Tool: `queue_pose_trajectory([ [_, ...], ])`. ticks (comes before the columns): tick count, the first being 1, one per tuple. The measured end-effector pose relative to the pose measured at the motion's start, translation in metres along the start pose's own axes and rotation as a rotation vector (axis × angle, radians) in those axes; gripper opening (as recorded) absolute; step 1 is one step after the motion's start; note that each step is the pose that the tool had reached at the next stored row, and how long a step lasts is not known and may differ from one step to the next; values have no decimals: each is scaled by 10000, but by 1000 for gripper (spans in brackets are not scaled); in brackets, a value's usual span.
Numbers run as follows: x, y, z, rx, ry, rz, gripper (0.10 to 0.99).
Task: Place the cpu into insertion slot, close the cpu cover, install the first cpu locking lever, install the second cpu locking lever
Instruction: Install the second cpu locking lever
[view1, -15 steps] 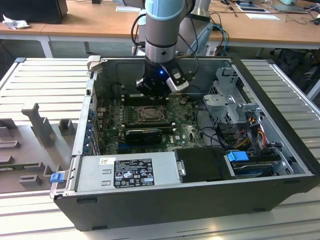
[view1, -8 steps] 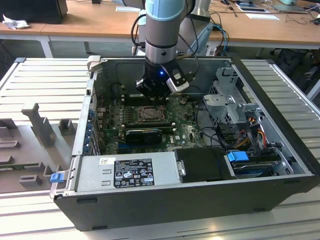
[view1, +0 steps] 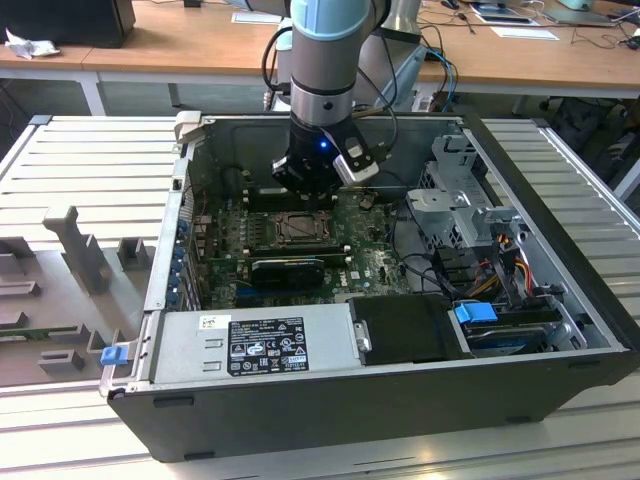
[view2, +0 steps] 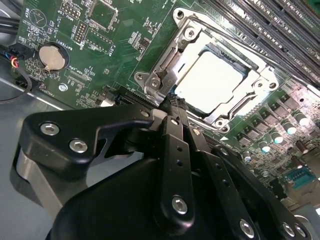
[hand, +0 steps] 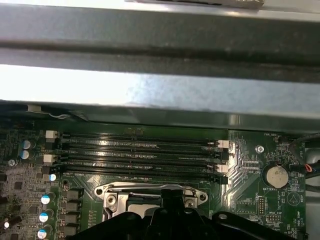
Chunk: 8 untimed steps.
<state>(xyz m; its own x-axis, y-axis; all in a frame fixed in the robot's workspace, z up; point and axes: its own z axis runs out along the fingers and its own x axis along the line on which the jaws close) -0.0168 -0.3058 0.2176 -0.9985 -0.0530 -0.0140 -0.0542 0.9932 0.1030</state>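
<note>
Your gripper (view2: 172, 102) was down inside the open computer case (view1: 560, 400), fingers pressed together with nothing between them, tips right at the far edge of the cpu cover (view2: 167, 60). In the first wrist view the same tips (hand: 170, 195) sat against the cover's frame (hand: 150, 188).

The cpu (view2: 210, 82) lay flat in the insertion slot (view2: 248, 68), pale top showing through the cover's window. You had the cover down over it. I couldn't tell whether either locking lever was latched.

Room around your gripper: the memory slots (hand: 140, 152) ran just past the socket on the far side, then the case wall (hand: 160, 90) rose close beyond them. Tight there. The coin battery (view2: 52, 57) sat on the green motherboard (view2: 115, 40) off to one side of the fingers, well apart from them.

In the exterior view the arm (view1: 325, 60) came straight down over the socket (view1: 302, 228). A black card (view1: 290, 268) lay just on the near side of the socket. The power supply (view1: 250, 345) filled the case's near edge and the drive cage (view1: 460, 200) stood toward the exterior view's right, both clear of your gripper.
</note>
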Motion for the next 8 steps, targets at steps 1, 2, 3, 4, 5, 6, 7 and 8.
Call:
queue_pose_trajectory([
  [1, 0, -3, 0, 0, 0, 0, 106],
  [2, 0, -6, 0, 0, 0, 1, 106],
  [3, 0, -11, -1, 0, 0, 0, 106],
  [4, 1, -16, -1, 0, 0, 0, 106],
  [5, 2, -29, -3, -1, 0, 1, 106],
  [6, 2, -33, -3, -1, 0, 1, 106],
  [7, 2, -37, -3, -1, -1, 1, 106],
  [8, 2, -42, -4, 0, 0, 1, 106],
])
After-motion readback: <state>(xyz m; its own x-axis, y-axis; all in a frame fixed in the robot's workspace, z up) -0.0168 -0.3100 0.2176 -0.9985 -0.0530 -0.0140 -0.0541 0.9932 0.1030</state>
